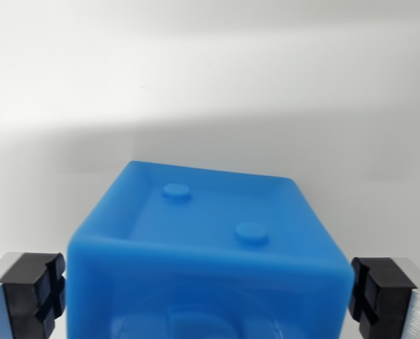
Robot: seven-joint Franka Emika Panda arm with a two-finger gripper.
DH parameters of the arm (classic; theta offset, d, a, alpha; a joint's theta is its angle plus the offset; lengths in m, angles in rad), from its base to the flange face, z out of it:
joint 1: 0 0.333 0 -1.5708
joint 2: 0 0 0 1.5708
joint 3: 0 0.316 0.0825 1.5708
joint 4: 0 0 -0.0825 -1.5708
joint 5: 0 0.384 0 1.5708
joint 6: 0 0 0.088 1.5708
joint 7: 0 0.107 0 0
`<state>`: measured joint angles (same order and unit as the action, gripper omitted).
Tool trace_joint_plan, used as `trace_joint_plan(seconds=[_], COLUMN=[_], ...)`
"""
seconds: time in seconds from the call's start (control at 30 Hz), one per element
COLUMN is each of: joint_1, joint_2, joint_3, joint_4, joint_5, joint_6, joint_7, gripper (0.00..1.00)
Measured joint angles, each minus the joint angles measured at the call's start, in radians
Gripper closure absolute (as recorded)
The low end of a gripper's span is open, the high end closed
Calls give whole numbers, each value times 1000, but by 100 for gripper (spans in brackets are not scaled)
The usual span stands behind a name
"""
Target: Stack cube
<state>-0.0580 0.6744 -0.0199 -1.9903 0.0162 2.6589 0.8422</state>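
Nearest to the lens: my pincer (208, 296), seen as two black finger pads (33, 293) at the bottom corners of the wrist view, one at the wrist view's left, one at the wrist view's right, each backed by a bare metal finger. Between them sits the blue cube (210, 247), filling the lower centre of the frame. Pincer state: the jaws bracket the cube on both flanks; the left pad appears to touch or nearly touch the cube's side, the right pad likewise, but contact vs. a hair of clearance cannot be resolved from this angle, so I cannot tell whether I am clenched on it or only straddling it. Cube detail: translucent blue w/ rounded edges; the upper face is recessed w/ a raised rim and carries two round studs (250, 232), one nearer the right, one further back left. The near face is blurred and shows a vague circular feature, not identifiable. Beyond the cube: a plain white surface (210, 92), shadowed just behind the cube and brighter toward the top of the frame. No second cube is in view, so the stacking target's location is unknown here. Task status, as judgement: approx. early stage, i.e. at or around the grasp. Remaining: confirm grip, lift, carry to the other cube, align, set down, release.
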Motion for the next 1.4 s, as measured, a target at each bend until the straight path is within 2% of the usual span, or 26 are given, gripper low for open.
trace_joint_plan(seconds=[0.1, 0.13, 1.4], joint_1=[-1, -1, -1], joint_2=[5, 6, 5], joint_3=[0, 1, 1], joint_4=[1, 1, 2], joint_5=[0, 0, 0], joint_6=[4, 5, 5], joint_7=[0, 0, 0], gripper=[0, 100, 100])
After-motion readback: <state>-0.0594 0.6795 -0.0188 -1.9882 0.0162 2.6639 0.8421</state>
